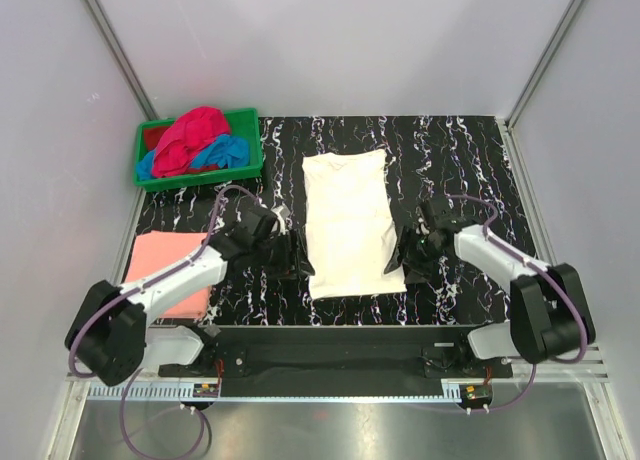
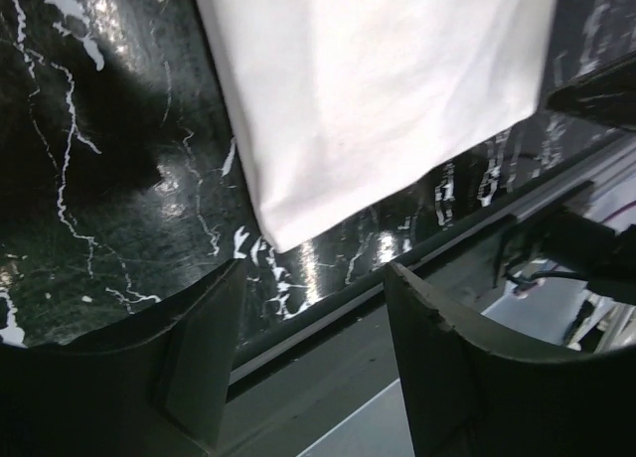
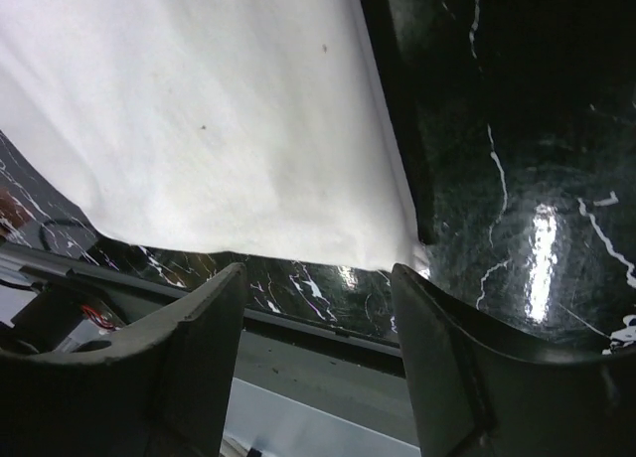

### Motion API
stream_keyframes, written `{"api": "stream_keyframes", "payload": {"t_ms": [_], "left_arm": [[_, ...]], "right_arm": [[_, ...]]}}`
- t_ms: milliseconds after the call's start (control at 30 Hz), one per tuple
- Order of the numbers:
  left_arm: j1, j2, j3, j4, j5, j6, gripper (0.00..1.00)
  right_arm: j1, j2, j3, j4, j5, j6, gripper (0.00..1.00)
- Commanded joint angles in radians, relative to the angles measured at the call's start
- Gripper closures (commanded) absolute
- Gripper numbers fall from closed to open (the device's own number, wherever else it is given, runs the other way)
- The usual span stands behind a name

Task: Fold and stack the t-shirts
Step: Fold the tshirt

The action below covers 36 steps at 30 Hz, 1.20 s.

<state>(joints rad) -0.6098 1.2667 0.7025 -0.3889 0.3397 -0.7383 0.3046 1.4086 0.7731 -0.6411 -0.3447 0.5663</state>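
- Salmon-pink t-shirt (image 1: 172,270): a flat folded rectangle at the near left of the marbled table (image 1: 450,160), beside my left arm. It looks finished and would serve as the base of the stack.
- Green crate (image 1: 200,178): at the far left corner. It holds a magenta-red t-shirt (image 1: 190,140) bunched on top and a blue t-shirt (image 1: 225,152) crumpled beneath and beside it. Both are unfolded soft heaps and likely tangled.
- Left gripper (image 2: 310,278): jaws spread with nothing between them, low over the table just beside the shirt's near left corner. I cannot tell whether it touches the cloth.
- Cream t-shirt (image 1: 347,220): in the middle of the table between my two grippers. It lies flat as a long narrow panel, sleeves apparently tucked in, running from near to far.
  - Handling, as I judge it: light, limp and without stiffness. It will sag and crease wherever it is unsupported.
  - The glossy tabletop may let it slide.
  - The folded edges are layered, so a shallow pinch could lift only the top ply.
  - Best hold is the two near corners, one per gripper. Slip the lower finger under every layer, then raise both evenly.
- Right gripper (image 3: 318,273): jaws spread and holding nothing, low by the near right corner, with the hem just ahead of the fingers.
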Motion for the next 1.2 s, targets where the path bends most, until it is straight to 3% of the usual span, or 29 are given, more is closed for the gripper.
{"api": "stream_keyframes", "payload": {"t_ms": [0, 367, 733, 833, 967, 1167], "left_arm": [[-0.002, -0.033, -0.063, 0.048, -0.007, -0.090, 0.37], [-0.002, -0.003, -0.284, 0.370, 0.056, -0.386, 0.41], [-0.002, -0.032, -0.302, 0.354, 0.051, -0.401, 0.41], [-0.002, -0.033, -0.311, 0.358, 0.055, -0.409, 0.40], [-0.002, -0.012, -0.311, 0.387, 0.058, -0.421, 0.36], [-0.010, 0.042, -0.310, 0.435, 0.059, -0.484, 0.37]], "right_arm": [[-0.010, -0.091, -0.073, 0.029, 0.070, 0.101, 0.32], [-0.042, -0.332, -0.374, 0.277, 0.101, 0.408, 0.44], [-0.081, -0.346, -0.443, 0.350, 0.125, 0.445, 0.47], [-0.081, -0.310, -0.426, 0.356, 0.119, 0.432, 0.58], [-0.081, -0.255, -0.419, 0.368, 0.063, 0.431, 0.90], [-0.081, -0.303, -0.413, 0.334, 0.056, 0.414, 1.00]]}}
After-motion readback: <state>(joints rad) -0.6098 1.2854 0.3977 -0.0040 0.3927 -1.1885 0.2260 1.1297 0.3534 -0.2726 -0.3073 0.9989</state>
